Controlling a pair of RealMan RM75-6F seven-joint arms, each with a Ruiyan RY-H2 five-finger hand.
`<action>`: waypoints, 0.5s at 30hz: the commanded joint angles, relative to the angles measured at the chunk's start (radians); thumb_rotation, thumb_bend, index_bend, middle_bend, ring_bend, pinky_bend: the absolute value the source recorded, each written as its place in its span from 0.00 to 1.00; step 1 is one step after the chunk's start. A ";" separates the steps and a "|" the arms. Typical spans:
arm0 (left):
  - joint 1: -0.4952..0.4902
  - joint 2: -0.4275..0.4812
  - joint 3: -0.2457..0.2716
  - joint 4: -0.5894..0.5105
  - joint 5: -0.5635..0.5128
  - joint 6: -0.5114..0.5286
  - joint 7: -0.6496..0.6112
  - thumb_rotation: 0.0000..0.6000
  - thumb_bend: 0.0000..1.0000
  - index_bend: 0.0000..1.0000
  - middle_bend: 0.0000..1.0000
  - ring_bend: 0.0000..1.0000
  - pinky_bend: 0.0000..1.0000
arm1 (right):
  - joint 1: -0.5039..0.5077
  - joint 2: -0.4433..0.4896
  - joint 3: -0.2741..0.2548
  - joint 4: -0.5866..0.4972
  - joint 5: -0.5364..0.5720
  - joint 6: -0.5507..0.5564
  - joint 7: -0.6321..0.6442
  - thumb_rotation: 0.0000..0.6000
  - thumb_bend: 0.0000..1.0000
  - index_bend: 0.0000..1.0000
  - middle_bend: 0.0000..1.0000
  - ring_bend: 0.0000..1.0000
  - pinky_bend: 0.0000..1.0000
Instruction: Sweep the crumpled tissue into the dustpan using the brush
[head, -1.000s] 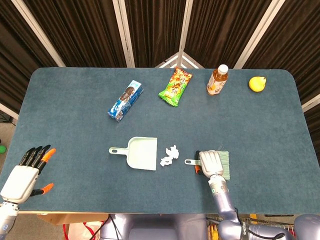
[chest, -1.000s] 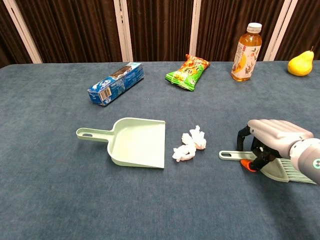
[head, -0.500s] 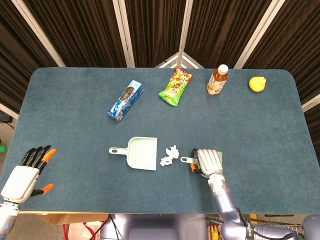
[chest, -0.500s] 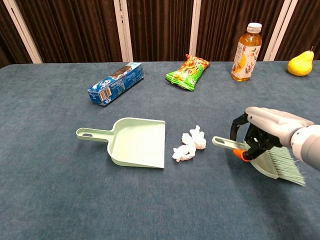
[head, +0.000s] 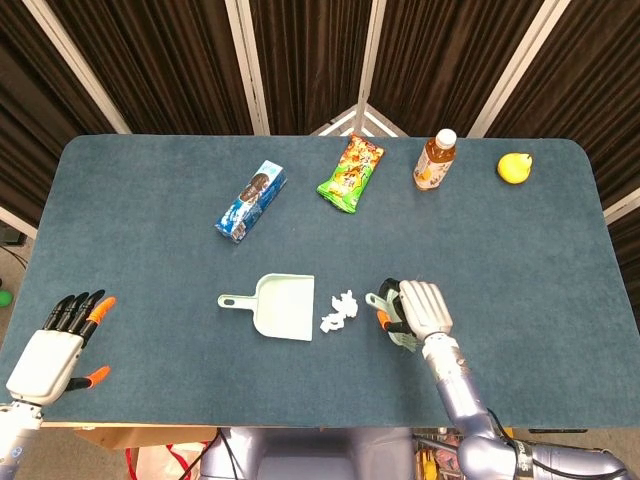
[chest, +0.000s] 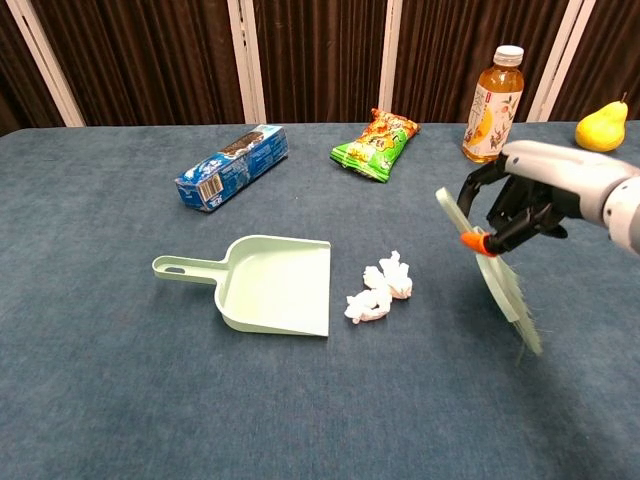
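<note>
Chest view: right hand (chest: 535, 200), fingers closed around the brush (chest: 497, 275), holds it tilted, bristles down, beside the tissue (chest: 380, 288) mid-surface; bristles should land beyond the tissue, then sweep toward the dustpan (chest: 272, 284).

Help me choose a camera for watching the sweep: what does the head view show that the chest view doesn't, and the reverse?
Only the head view shows the left hand, fingers spread, holding nothing, over the table's near left corner.

Only the chest view shows that the brush is lifted clear of the table and tilted, bristles hanging low; from the head view most of it hides under the hand.

Both show the right hand gripping the brush, the crumpled tissue lying just right of the dustpan's open edge, and the biscuit pack, snack bag, bottle and pear.
</note>
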 joint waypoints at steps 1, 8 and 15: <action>-0.015 0.006 -0.011 -0.021 -0.010 -0.019 0.025 1.00 0.00 0.00 0.00 0.00 0.00 | 0.002 0.018 0.004 -0.016 -0.007 0.004 0.020 1.00 0.69 0.85 0.91 0.94 0.87; -0.087 0.001 -0.065 -0.097 -0.077 -0.112 0.138 1.00 0.00 0.00 0.00 0.00 0.00 | 0.007 0.052 0.013 -0.030 -0.019 0.011 0.059 1.00 0.71 0.85 0.91 0.94 0.87; -0.214 -0.037 -0.156 -0.198 -0.274 -0.267 0.342 1.00 0.01 0.00 0.00 0.00 0.03 | 0.016 0.077 0.018 -0.026 -0.006 0.014 0.076 1.00 0.71 0.85 0.91 0.94 0.87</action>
